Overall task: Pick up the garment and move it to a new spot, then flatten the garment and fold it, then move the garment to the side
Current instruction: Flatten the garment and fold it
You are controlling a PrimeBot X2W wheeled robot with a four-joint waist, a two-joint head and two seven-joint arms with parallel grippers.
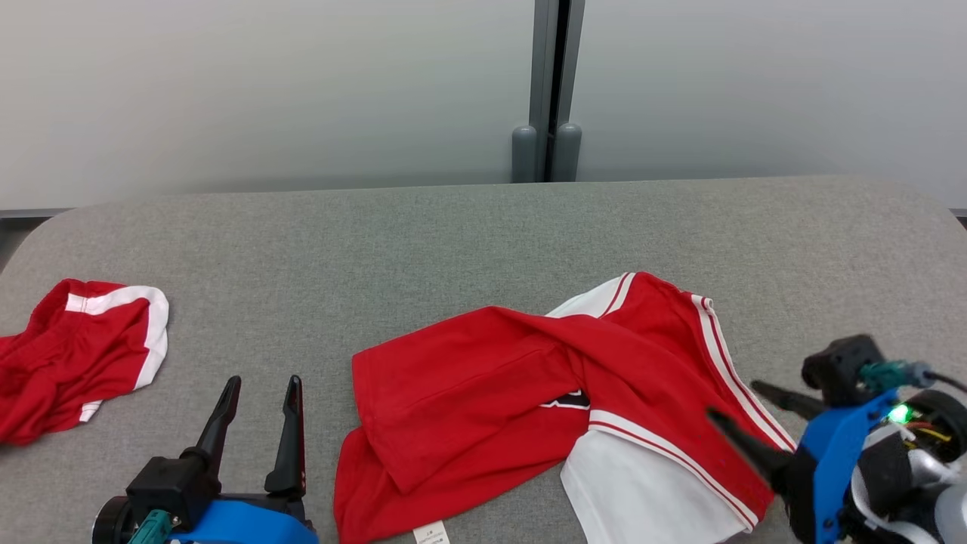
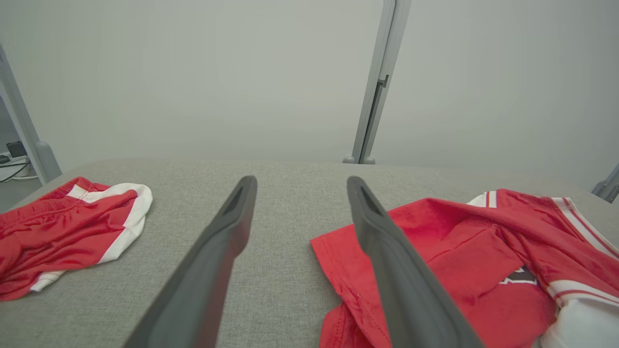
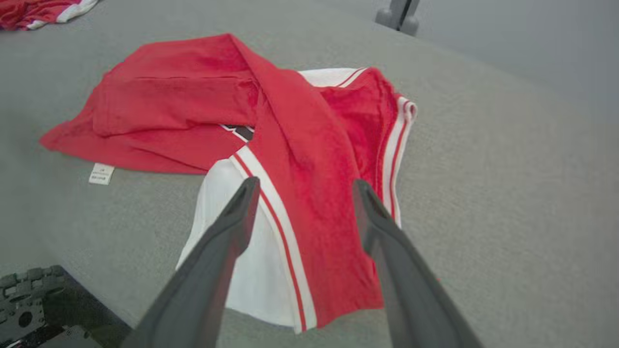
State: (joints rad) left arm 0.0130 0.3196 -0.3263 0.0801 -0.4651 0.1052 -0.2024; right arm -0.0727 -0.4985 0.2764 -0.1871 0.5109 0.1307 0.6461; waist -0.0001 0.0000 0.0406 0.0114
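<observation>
The right gripper (image 3: 305,183) has its two long dark fingers spread and grips nothing. They point over the near right end of the crumpled red garment (image 1: 468,378), above its white panel and red-and-white striped band (whether a tip touches the cloth cannot be told). The garment lies right of the middle of the grey fabric-covered table (image 1: 453,227), close to the near edge. Its red cloth is bunched and folded over itself in a thick diagonal ridge, with a dark printed patch half hidden in the folds. A small white label (image 1: 430,533) pokes out at the near edge. The left gripper (image 1: 264,381) is likewise spread and empty, just left of the garment. A second red and white garment (image 1: 68,347) lies crumpled at the far left, well apart.
</observation>
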